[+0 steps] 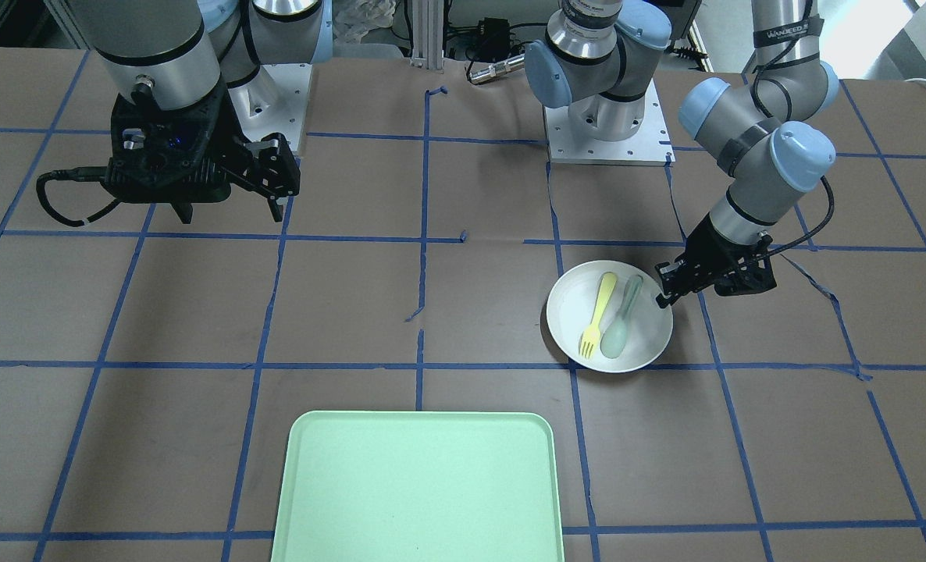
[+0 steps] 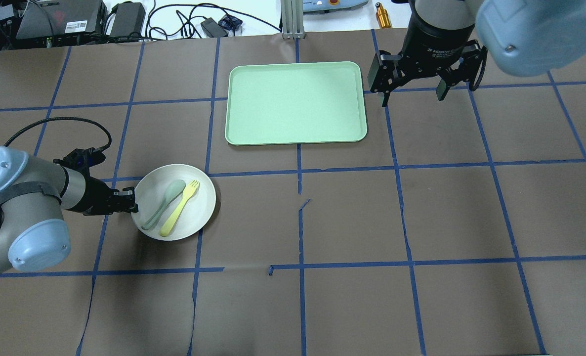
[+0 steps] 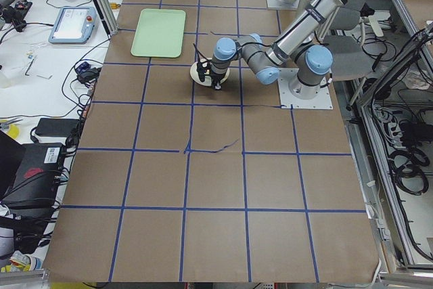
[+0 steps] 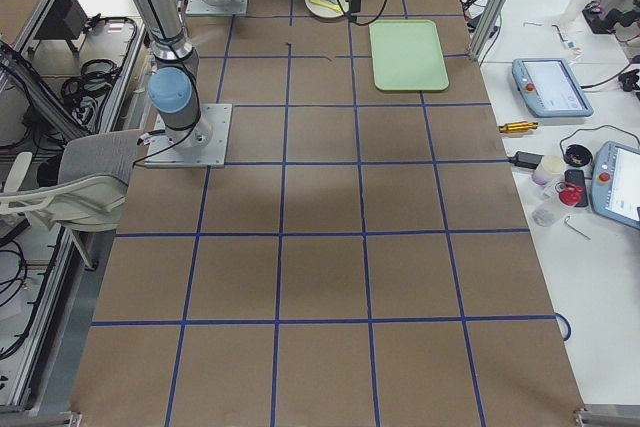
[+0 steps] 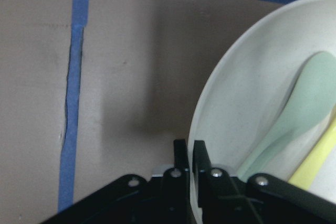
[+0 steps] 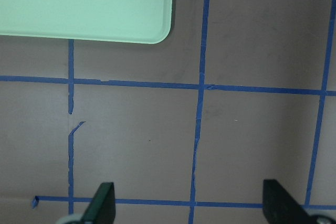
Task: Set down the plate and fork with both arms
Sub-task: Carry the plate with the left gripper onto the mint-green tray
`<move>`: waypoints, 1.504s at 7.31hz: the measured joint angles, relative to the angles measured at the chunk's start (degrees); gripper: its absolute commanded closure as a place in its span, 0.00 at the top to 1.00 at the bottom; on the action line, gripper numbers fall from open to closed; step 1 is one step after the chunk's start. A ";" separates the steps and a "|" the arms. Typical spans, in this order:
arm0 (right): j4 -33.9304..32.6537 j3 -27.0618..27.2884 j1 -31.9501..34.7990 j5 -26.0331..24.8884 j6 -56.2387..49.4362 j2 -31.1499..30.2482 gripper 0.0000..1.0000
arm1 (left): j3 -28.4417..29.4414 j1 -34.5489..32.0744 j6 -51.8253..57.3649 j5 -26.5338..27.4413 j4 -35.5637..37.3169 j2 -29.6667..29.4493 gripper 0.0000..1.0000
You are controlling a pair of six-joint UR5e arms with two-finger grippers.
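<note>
Left claw (image 5: 189,149) on plate (image 5: 247,103) rim

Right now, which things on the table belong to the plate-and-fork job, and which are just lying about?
Job: plate; fork lying in it; left gripper, shut on the rim; right gripper, open; tray, probably the target.
Lying about: spoon, in the plate beside the fork.

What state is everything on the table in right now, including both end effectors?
left end effector: shut on the plate rim.
right end effector: open, empty, near the tray.
plate: apart from the tray, holding fork and spoon.
fork: lying in the plate.
spoon: lying in the plate beside the fork.
tray: flat, nothing on it.
</note>
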 measured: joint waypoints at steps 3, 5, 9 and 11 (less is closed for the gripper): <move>0.02 0.23 0.00 0.02 0.00 -0.10 1.00 | 9.25 -8.06 -18.36 -6.15 -0.87 -2.95 0.00; 0.02 0.33 0.00 0.02 0.00 -0.13 1.00 | 20.04 -16.17 -28.09 -4.58 -1.32 -9.54 0.00; 0.02 0.40 0.02 0.02 0.02 -0.16 1.00 | 37.56 -28.59 -42.34 3.85 -1.49 -23.93 0.00; 0.02 0.41 0.08 0.02 0.08 -0.16 1.00 | 41.89 -31.83 -46.38 4.69 -0.82 -28.69 0.00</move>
